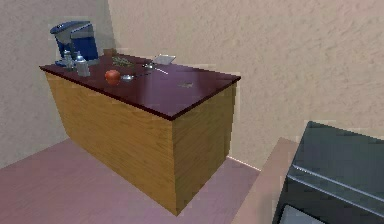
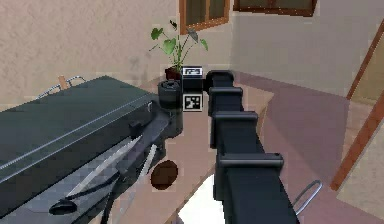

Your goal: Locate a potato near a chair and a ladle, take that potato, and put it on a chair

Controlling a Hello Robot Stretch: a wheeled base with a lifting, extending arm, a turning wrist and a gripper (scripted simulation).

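Where the claw (image 2: 167, 97) sits, a potted plant (image 2: 178, 45) stands beyond.

A black, square, segmented arm (image 2: 240, 140) carries 2 white, black-marked squares (image 2: 193, 100) beside the dark gripper (image 2: 166, 95).

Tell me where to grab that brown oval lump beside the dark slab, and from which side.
Grip the brown lump across its narrow middle, probably from above: it lies flat, rounded, with the dark slab and a thin grey gripper finger crowding its left in the arm side view.
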